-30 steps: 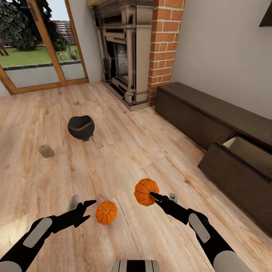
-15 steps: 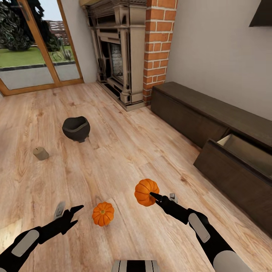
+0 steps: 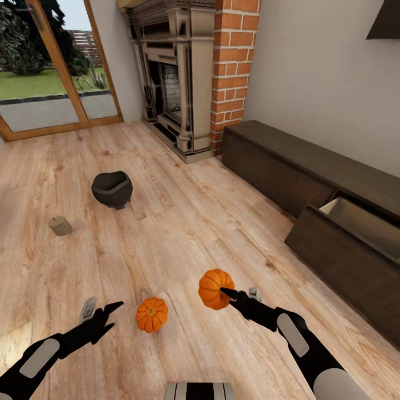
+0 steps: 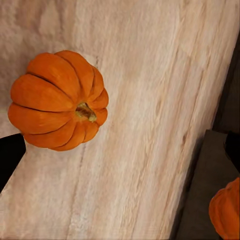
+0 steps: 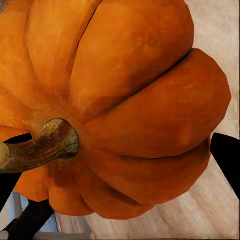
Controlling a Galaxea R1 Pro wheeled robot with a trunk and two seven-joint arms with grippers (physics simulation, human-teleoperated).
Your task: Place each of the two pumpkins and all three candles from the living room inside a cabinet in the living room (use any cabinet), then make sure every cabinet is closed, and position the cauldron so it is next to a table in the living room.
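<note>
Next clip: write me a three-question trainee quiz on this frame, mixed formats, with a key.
1. True or false: the right gripper is shut on a pumpkin.
2. Multiple choice: where is the other pumpkin? A) in the open drawer B) on the floor between the two arms C) in the cauldron.
3. Fill in: the cabinet has its nearer drawer ____.

Key: 1 true. 2 B; it lies on the floor beside the open left gripper. 3 open, showing a pale inside.
</note>
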